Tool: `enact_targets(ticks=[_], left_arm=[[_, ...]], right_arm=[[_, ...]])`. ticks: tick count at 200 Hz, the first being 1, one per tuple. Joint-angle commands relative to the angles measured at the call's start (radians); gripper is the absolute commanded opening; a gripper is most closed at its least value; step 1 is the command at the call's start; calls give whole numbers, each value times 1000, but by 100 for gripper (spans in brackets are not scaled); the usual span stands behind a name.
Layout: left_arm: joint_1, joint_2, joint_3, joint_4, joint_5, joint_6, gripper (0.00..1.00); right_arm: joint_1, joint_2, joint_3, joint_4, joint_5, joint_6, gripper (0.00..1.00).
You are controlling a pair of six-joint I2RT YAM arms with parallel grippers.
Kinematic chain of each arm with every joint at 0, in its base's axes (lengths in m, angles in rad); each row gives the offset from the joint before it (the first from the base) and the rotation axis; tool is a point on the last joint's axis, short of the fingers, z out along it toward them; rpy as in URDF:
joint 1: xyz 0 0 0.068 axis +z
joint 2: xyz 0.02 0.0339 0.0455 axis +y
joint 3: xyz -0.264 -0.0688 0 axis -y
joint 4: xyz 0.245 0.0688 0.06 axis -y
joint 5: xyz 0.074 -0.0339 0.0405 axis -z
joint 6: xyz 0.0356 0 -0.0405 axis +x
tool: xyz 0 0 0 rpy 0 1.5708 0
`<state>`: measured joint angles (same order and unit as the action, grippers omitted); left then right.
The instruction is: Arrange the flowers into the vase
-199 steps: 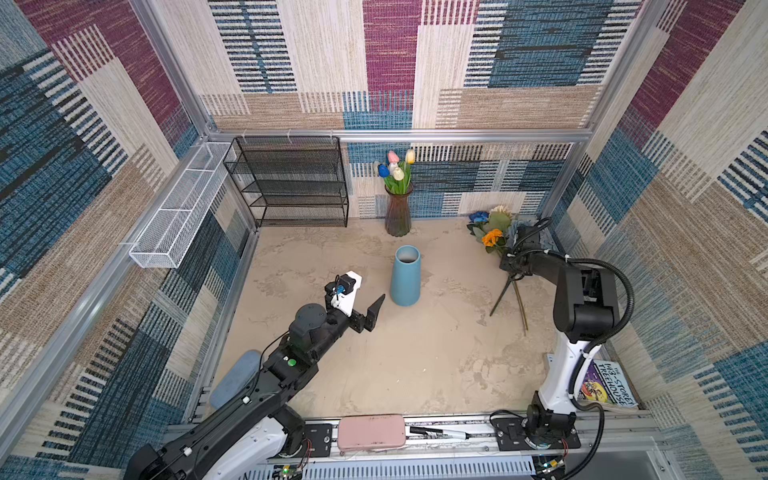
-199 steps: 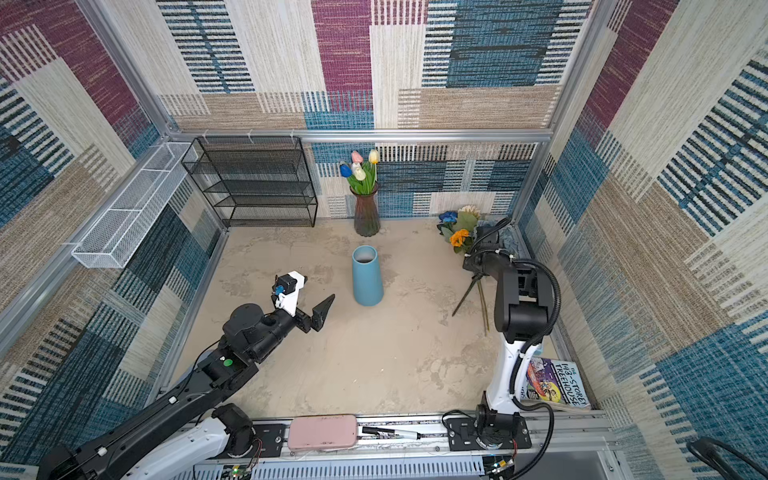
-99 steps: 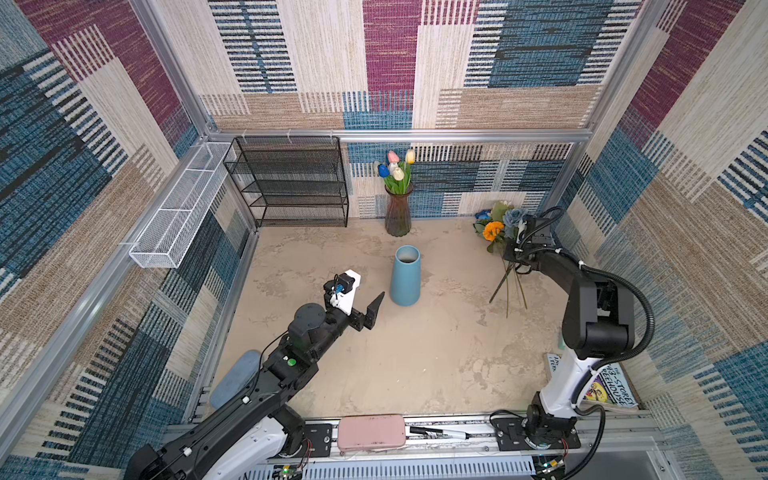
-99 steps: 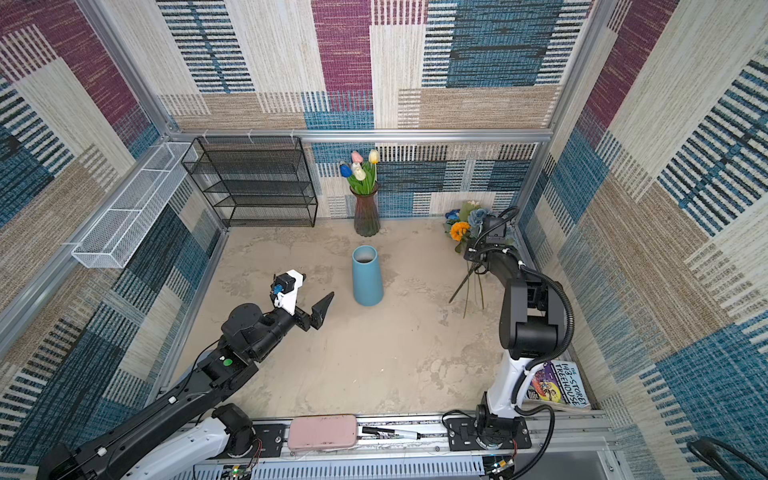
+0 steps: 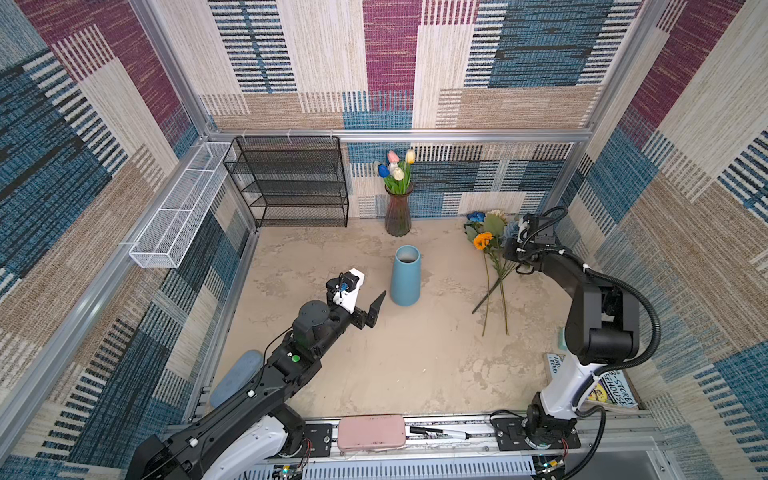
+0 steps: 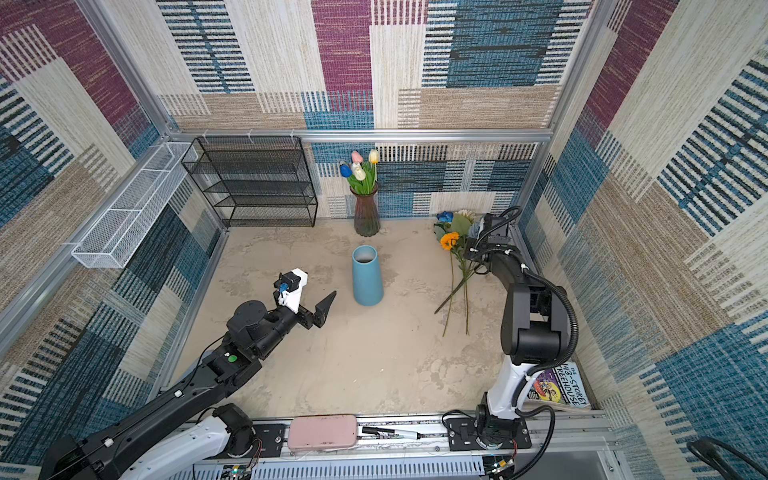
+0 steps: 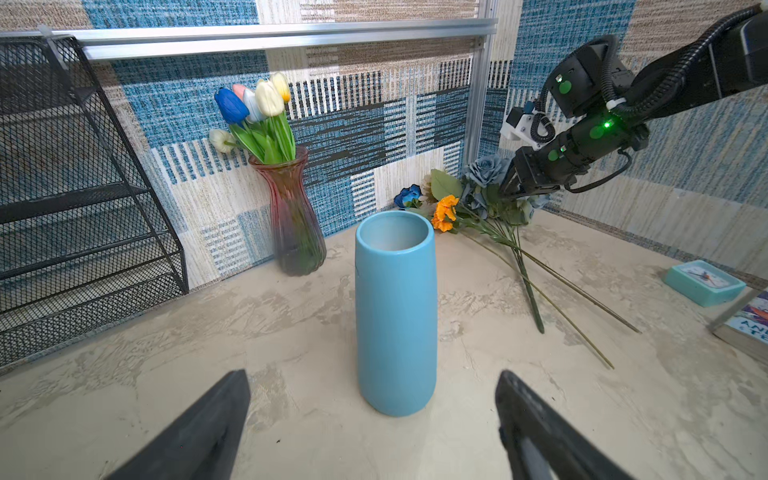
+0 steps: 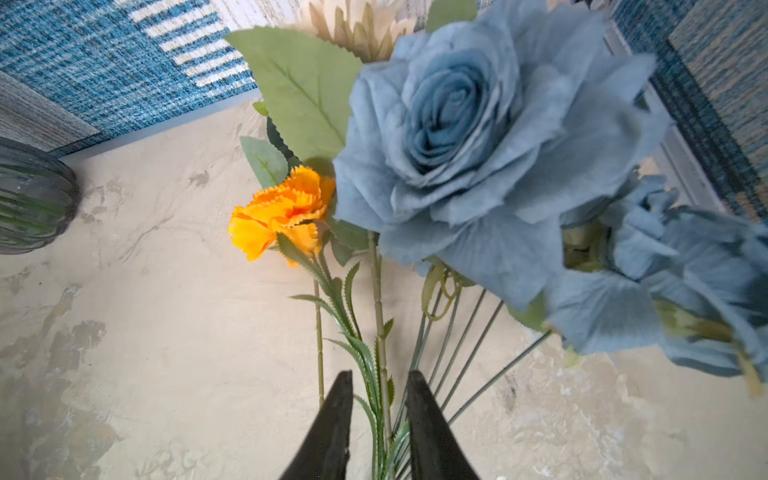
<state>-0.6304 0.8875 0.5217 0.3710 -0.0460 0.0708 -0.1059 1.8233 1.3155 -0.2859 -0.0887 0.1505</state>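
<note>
While the flowers (image 5: 493, 266) are lying on the table (image 5: 374, 374) by the right wall, heads toward the back corner and stems fanning forward, I am watching the right gripper (image 8: 380, 376) sitting low among them; its jaws are standing narrow with several thin green stems running between them, though I cannot tell whether they are pinching; a dusty-blue rose (image 8: 453, 124) and an orange bloom (image 8: 282, 208) are showing just beyond the tips; the blue vase (image 5: 406, 276) is standing upright and empty mid-table, well apart from the stems; the left gripper (image 7: 372, 374) is hovering just short of it, jaws spread wide and gripping nothing; tulips (image 5: 395, 168) are standing in a glass vase (image 5: 398, 216) at the back wall.
</note>
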Motion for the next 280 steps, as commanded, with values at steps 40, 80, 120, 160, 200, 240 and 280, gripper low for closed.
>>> enact_targets(ticks=[40,80,120,160,200,240,280], left_arm=[[1,31,8,54,13,21,95],[3,44,2,71,3,22,96],[3,78,20,78,17,20,97],[3,90,23,91,11,23,97],[3,88,20,110,1,22,97],[5,78,8,135,-24,19,97],[5,91,-6,160,-25,11,97]], right_arm=[[43,95,26,-13,-5,-2,38],[59,143,26,-24,56,3,33],[63,182,41,-22,87,4,32],[64,181,41,-11,71,-5,16],[71,115,34,5,39,-8,8],[74,18,-1,22,-21,22,17],[103,65,-20,6,-17,48,39]])
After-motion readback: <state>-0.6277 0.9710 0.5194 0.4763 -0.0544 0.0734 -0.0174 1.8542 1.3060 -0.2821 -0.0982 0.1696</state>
